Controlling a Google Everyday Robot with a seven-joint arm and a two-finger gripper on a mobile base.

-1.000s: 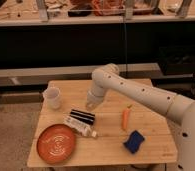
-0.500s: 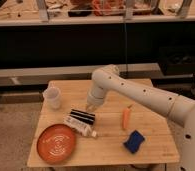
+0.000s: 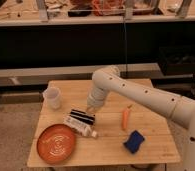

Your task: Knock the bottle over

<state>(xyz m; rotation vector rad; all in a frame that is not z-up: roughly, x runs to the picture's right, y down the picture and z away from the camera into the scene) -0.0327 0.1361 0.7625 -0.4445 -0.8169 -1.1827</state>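
Note:
The bottle (image 3: 80,123) is white with dark label marks. It lies on its side on the wooden table (image 3: 146,150), just right of the orange plate, with its small cap (image 3: 94,134) pointing toward the front right. My gripper (image 3: 92,107) hangs from the white arm (image 3: 141,95), well above the table. It does not touch the bottle.
A white cup (image 3: 52,97) stands at the table's back left. An orange plate (image 3: 56,143) lies at the front left. A carrot (image 3: 125,119) lies right of centre, and a blue sponge (image 3: 134,141) sits in front of it. Dark shelving runs behind the table.
My gripper has moved slightly, at about the same height. The bottle, cup and plate stay where they were.

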